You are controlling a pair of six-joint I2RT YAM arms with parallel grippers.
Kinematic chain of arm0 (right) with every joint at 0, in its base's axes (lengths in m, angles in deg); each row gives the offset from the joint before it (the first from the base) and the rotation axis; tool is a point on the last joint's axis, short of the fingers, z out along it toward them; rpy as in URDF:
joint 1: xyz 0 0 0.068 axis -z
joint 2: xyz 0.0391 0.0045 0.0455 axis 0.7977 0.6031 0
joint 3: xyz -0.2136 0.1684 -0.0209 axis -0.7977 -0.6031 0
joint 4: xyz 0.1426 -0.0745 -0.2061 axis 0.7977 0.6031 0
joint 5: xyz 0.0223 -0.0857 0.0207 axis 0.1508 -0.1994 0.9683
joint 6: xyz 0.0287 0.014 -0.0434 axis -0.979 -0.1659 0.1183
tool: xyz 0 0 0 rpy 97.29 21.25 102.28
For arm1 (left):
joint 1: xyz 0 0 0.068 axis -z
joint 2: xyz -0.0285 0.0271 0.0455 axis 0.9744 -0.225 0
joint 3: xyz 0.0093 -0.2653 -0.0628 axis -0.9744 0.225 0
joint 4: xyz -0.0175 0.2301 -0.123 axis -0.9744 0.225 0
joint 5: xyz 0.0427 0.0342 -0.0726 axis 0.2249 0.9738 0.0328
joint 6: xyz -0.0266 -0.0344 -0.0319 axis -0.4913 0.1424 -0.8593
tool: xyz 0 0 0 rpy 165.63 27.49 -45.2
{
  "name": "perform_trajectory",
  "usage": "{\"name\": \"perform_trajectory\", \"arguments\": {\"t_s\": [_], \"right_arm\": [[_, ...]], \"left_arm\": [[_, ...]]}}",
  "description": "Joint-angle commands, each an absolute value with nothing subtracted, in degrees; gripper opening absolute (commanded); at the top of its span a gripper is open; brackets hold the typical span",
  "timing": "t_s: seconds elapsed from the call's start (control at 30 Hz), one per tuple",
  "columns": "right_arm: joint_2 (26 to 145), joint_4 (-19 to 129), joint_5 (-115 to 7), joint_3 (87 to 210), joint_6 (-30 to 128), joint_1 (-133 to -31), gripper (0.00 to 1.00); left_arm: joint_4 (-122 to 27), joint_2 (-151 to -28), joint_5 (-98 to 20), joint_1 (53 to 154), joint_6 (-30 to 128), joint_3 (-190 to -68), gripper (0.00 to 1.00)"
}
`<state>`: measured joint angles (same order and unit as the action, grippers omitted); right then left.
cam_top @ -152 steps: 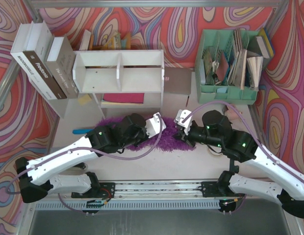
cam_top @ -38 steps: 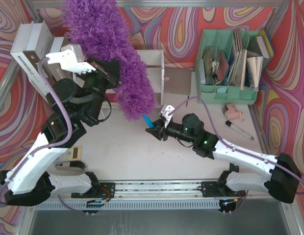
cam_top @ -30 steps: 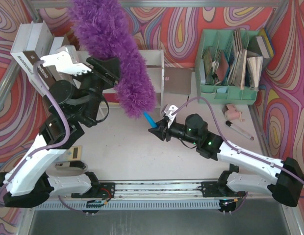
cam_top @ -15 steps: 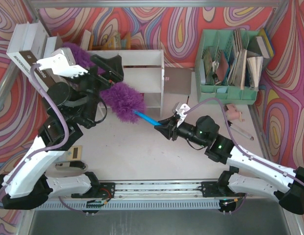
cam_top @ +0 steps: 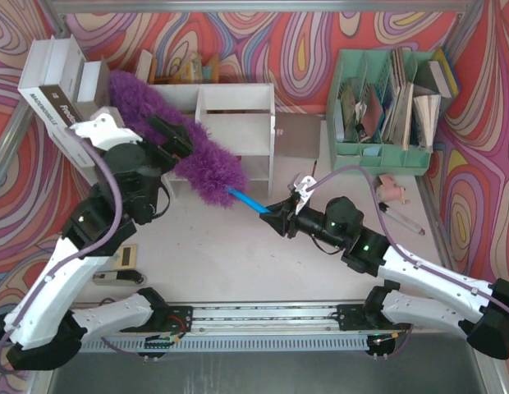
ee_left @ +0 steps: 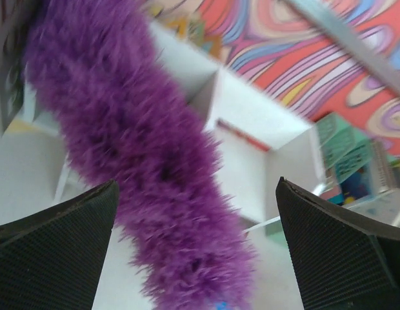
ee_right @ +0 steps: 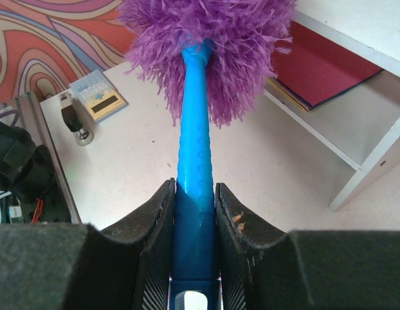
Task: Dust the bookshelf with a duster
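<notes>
We see the right end effector (ee_right: 195,194) clamped on the blue handle of the duster (ee_right: 195,129), a pad pressed flat against each side of it. From there the handle runs up and left across the bench (cam_top: 238,263) to the fluffy purple head. In the top view the head lies slantwise over the left front of the bookshelf (cam_top: 234,123), its far tip near the stacked boxes (cam_top: 61,90). We cannot tell whether the fibres actually touch the white panels.

The left end effector (ee_left: 197,183) hangs over the middle of the head with its fingers spread wide. The purple fluff passes between them and neither pad grips it.

A red folder (ee_right: 322,64) lies in the shelf's lower tier. The mint-green organizer (cam_top: 386,107) stands well to the right, and a small calculator (ee_right: 100,97) sits near the left arm's base.
</notes>
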<state>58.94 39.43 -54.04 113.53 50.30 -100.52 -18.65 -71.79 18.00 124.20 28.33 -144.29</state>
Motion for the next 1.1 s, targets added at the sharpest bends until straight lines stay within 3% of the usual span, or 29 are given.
{"name": "perform_trajectory", "arguments": {"t_s": [0.0, 0.27, 0.5, 0.7, 0.93, 1.07], "right_arm": [[58.4, 39.0, -55.7, 113.1, 49.3, -100.6, 0.00], [58.8, 39.3, -54.6, 112.3, 48.4, -100.6, 0.00], [59.0, 39.4, -54.3, 111.7, 48.2, -100.6, 0.00], [61.3, 39.6, -53.1, 111.3, 48.5, -100.6, 0.00], [63.0, 38.5, -52.8, 110.8, 48.8, -100.6, 0.00], [63.3, 37.9, -52.3, 110.6, 48.9, -100.6, 0.00]], "left_arm": [[-4.2, -71.6, 7.0, 118.0, 11.8, -136.6, 0.98], [-22.0, -69.1, -2.0, 113.9, 12.1, -121.9, 0.98], [-27.6, -73.1, -10.1, 109.0, 9.2, -116.6, 0.88], [-33.5, -75.6, -13.5, 108.9, 10.9, -116.7, 0.62], [-31.7, -76.3, -14.5, 109.0, 12.2, -120.0, 0.12], [-30.8, -74.0, -14.0, 109.0, 8.6, -119.9, 0.00]]}}
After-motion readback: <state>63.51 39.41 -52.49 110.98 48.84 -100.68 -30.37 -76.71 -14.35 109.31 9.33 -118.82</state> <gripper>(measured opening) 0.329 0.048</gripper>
